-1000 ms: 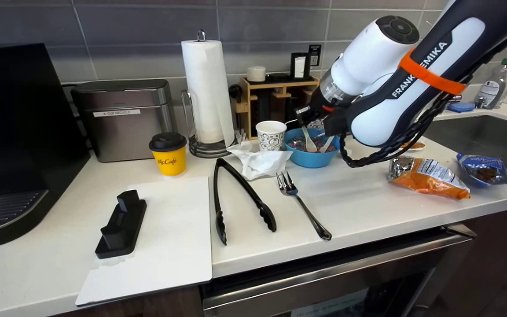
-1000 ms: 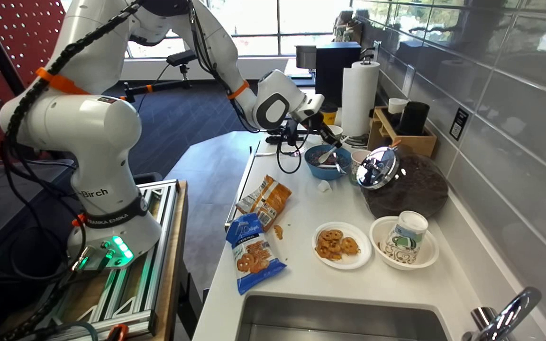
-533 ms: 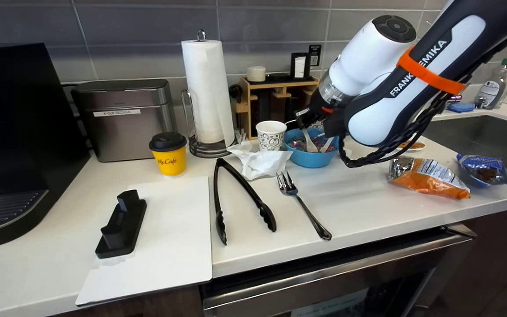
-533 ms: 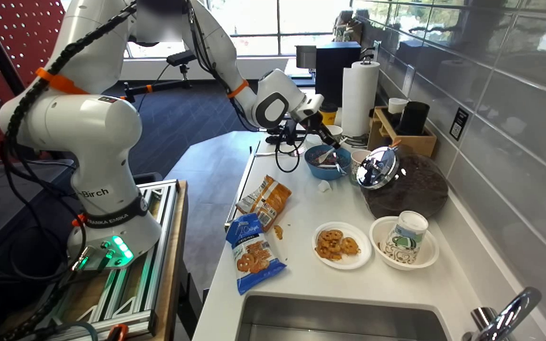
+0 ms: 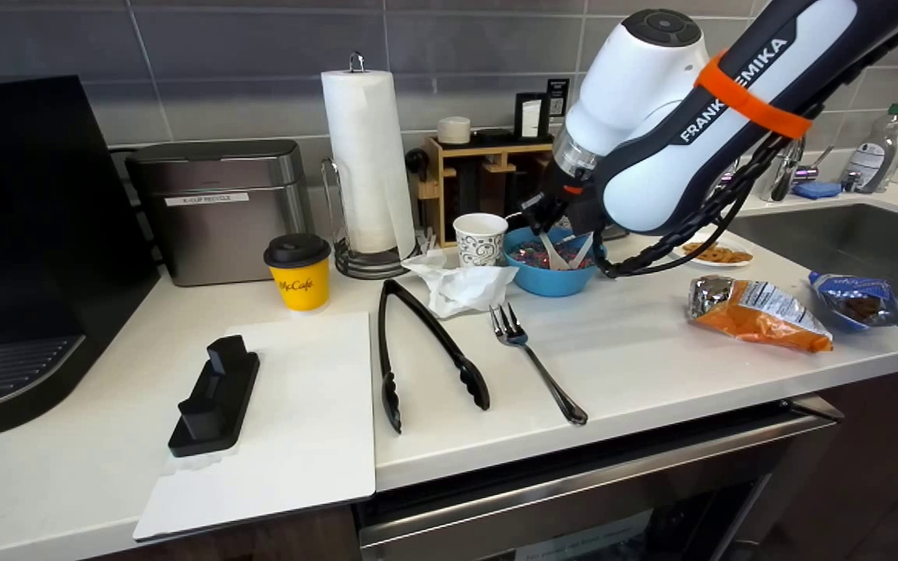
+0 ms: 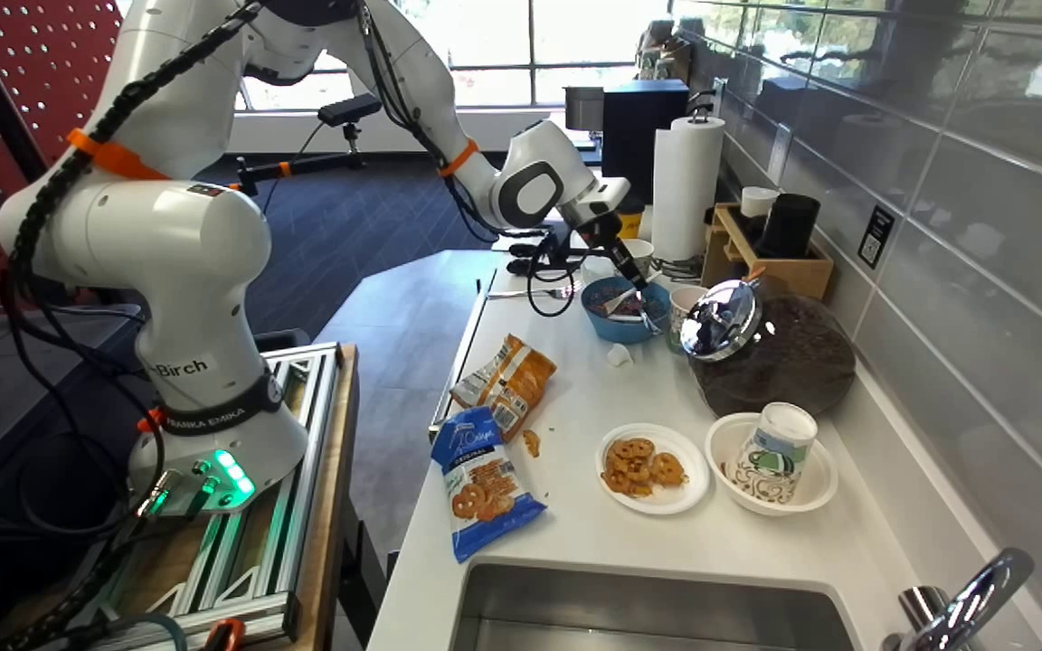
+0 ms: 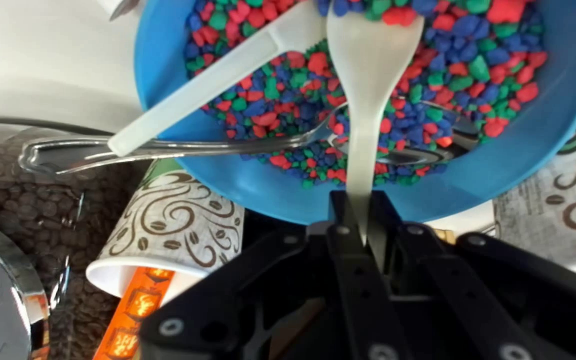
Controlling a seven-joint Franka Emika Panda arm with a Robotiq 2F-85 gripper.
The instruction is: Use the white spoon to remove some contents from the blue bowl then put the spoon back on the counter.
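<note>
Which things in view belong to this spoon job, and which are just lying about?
Job: white spoon, held in the fingers; blue bowl; its colored bits; counter.
Lying about: metal spoon, second white utensil, tongs, fork, yellow cup, orange bag, blue bag.

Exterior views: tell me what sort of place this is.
Likely a kitchen area, perhaps an office break room: a metal sink is set into the white counter, a bin labelled "K-CUP RECYCLE" stands toward the tiled wall, and a paper towel roll stands beside it.
</note>
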